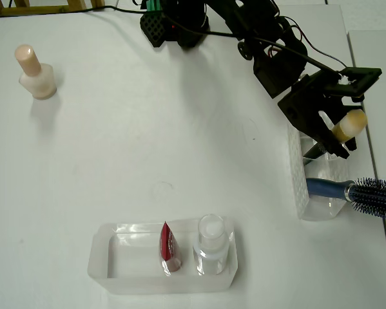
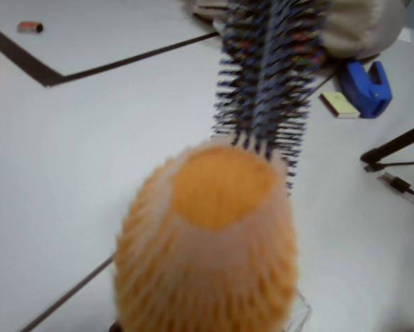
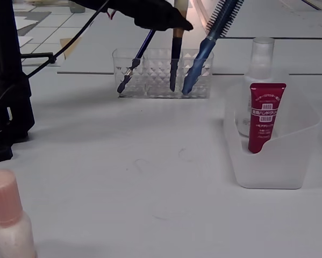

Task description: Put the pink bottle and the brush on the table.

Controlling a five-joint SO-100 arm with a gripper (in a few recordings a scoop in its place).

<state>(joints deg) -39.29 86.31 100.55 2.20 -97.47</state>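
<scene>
The pink bottle [image 1: 33,74] stands upright on the white table [image 1: 147,141] at the far left; in the fixed view the bottle [image 3: 7,217] is at the near left corner. The brush [image 3: 174,59] stands upright in a clear organizer [image 3: 161,80], dark handle down, with its lower end inside. Its fluffy cream tip [image 1: 348,123] points up and looms large in the wrist view [image 2: 207,235]. My gripper [image 1: 337,137] is shut on the brush just below the bristles, above the organizer [image 1: 307,174]; in the fixed view it [image 3: 174,24] grips near the ferrule.
A blue-handled hairbrush [image 1: 366,193] leans out of the organizer beside the brush, and a thin dark stick [image 3: 134,62] leans on its other side. A clear tray [image 1: 115,261] at the front holds a red tube [image 1: 168,244] and a clear bottle [image 1: 211,248].
</scene>
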